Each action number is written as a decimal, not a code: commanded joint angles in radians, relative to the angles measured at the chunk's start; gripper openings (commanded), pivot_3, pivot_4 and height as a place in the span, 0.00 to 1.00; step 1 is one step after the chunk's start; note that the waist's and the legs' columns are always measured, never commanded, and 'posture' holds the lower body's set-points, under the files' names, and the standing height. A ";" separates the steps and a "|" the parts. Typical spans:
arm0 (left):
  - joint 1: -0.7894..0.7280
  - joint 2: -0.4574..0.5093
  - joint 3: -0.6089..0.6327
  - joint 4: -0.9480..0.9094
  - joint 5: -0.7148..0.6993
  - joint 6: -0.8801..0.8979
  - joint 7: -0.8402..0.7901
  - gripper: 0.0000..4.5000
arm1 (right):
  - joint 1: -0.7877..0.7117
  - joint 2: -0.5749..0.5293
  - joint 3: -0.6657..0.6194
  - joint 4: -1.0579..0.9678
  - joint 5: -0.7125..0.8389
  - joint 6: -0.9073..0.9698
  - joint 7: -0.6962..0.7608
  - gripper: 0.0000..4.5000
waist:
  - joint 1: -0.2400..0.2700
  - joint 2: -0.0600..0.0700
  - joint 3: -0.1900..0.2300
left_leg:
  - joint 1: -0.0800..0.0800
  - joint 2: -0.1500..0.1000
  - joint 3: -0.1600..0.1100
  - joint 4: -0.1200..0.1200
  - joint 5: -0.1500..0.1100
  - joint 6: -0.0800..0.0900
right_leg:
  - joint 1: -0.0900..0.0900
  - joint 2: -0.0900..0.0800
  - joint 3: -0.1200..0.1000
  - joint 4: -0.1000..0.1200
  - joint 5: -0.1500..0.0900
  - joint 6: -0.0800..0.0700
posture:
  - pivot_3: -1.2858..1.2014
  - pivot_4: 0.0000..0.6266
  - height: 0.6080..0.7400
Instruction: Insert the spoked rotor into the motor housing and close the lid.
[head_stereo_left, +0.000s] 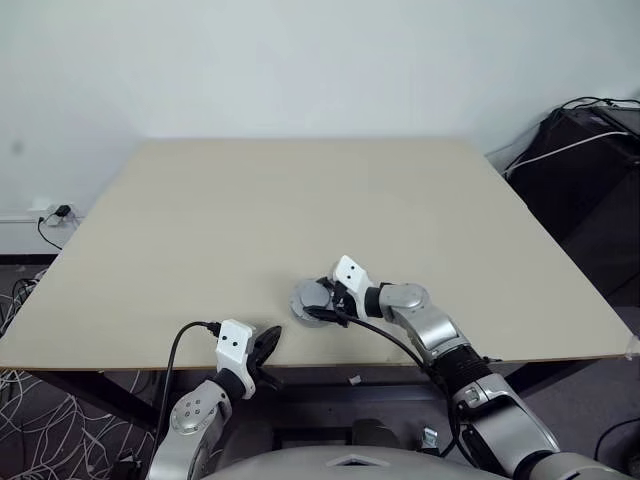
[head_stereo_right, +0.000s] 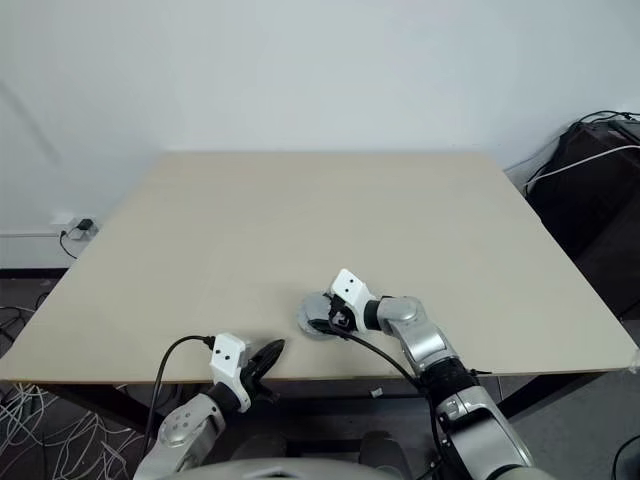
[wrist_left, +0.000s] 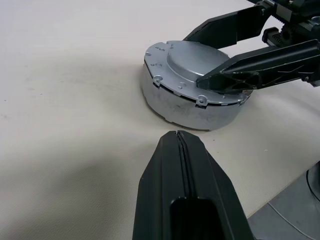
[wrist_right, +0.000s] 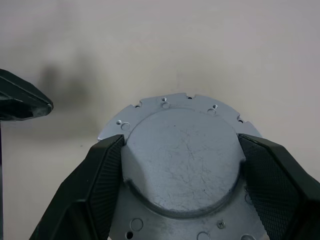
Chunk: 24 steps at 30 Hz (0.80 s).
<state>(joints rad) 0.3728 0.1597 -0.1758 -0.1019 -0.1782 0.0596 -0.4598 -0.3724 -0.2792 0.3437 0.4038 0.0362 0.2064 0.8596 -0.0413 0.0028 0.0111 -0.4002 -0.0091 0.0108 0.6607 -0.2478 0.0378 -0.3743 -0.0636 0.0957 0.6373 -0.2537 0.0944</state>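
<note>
Table: a pale wooden top is carrying the assembly; a white wall is standing behind its far edge.
Motor housing: a round silver-grey drum is sitting flat on the table, near the front edge and a little right of its middle.
Lid: a domed silver plate with small holes round its rim is lying on top of the housing, covering what is inside.
Spoked rotor: I cannot tell where it is lying.
Right gripper: it is reaching in from the front right corner, fingers spread wide and pressing on opposite sides of the lid's raised dome.
Left gripper: it is hanging at the front edge, just beside the housing, fingers pressed together and gripping nothing.
</note>
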 joint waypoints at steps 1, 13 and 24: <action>-0.012 -0.001 -0.001 -0.036 -0.014 -0.012 -0.007 0.00 | -0.009 -0.027 0.002 0.028 -0.034 0.024 -0.002 0.73 | 0.001 0.000 0.000 | 0.000 0.000 0.000 0.000 0.000 0.000 | 0.000 0.000 0.000 0.000 0.000 0.000 | 0.52 0.00 1.00; -0.102 -0.033 0.046 -0.049 -0.019 0.026 0.065 0.00 | 0.013 -0.014 0.000 0.006 -0.036 0.031 -0.039 0.73 | 0.003 -0.001 0.001 | 0.000 0.000 0.000 -0.001 0.000 0.000 | 0.000 -0.001 -0.001 -0.001 -0.001 -0.001 | 0.52 0.00 1.00; -0.369 -0.017 0.151 0.016 -0.254 0.412 0.004 0.00 | 0.024 -0.003 0.000 -0.014 -0.032 0.038 -0.056 0.73 | 0.001 -0.003 0.002 | 0.001 0.000 -0.001 0.000 0.002 -0.002 | 0.000 0.004 -0.001 0.001 0.000 0.000 | 0.52 0.00 1.00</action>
<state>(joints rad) 0.0369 0.1357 -0.0396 -0.0831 -0.3891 0.4208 -0.4387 -0.3564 -0.2732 0.3464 0.3732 0.0357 0.2212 0.8336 -0.0407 0.0002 0.0129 -0.3995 -0.0095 0.0098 0.6603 -0.2460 0.0359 -0.3744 -0.0597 0.0950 0.6389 -0.2541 0.0944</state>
